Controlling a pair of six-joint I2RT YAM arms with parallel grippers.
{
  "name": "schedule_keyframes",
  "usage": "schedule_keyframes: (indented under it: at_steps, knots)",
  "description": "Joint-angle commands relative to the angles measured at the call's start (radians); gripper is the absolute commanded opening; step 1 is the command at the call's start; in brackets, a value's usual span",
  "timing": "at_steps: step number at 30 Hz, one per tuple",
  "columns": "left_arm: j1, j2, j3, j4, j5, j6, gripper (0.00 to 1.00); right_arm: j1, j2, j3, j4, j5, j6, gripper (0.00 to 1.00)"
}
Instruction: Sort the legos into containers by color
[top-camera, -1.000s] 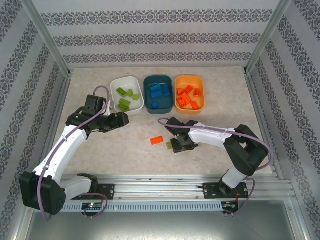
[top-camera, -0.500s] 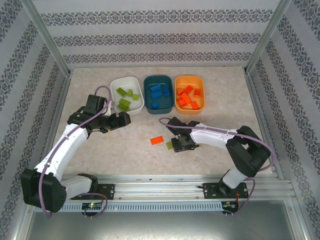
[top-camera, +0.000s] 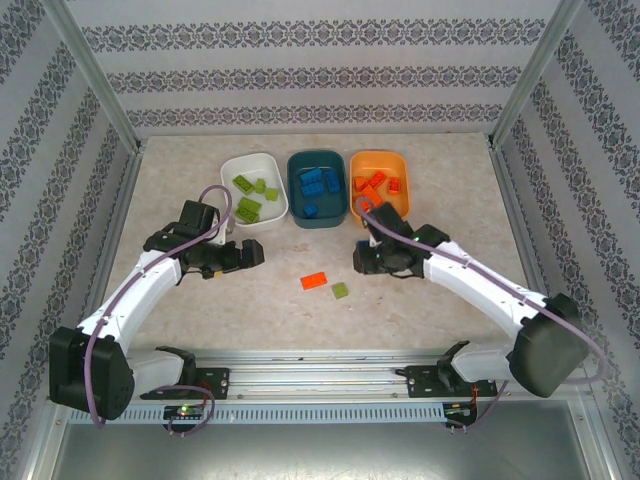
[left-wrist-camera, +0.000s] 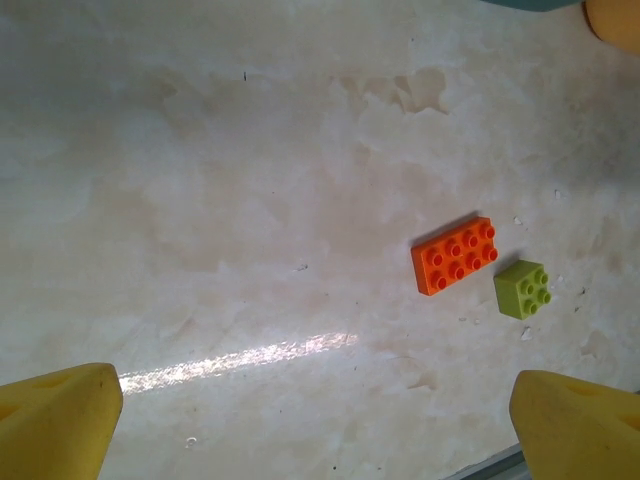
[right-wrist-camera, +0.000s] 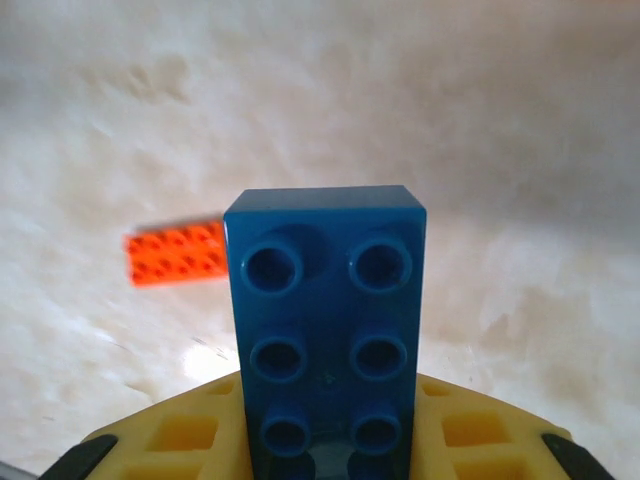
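Your right end effector has lifted, clamped on a blue brick; teal bowl is your drop. Left end effector has spread wide, empty, over the table.

Between the right jaws, the blue brick is smooth, glossy plastic. Ahead of the left jaws, the worktop looks like polished marbled stone with a glare streak. The orange brick and green brick on it are smooth plastic.

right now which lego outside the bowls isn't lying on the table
The blue lego: it is gripped in the right end effector. The orange lego and the small green lego both lie loose on the table.
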Motion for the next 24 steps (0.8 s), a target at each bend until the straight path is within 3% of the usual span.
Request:
schedule_keyframes:
  at_steps: [1,10,16,24]
  knots:
    - [0.007,-0.009,0.003,0.033,0.015,0.046,1.00,-0.032,0.001,0.140,-0.080,-0.053,-0.053,0.26]
    - [0.023,-0.018,0.001,0.022,0.013,0.062,1.00,-0.088,0.218,0.511,-0.097,-0.141,-0.097,0.27]
    - [0.039,-0.018,-0.002,0.018,0.016,0.068,1.00,-0.107,0.452,0.684,-0.063,-0.227,-0.081,0.26]
    - [0.046,-0.023,-0.007,0.018,0.012,0.064,1.00,-0.113,0.758,0.909,-0.111,-0.233,-0.099,0.26]
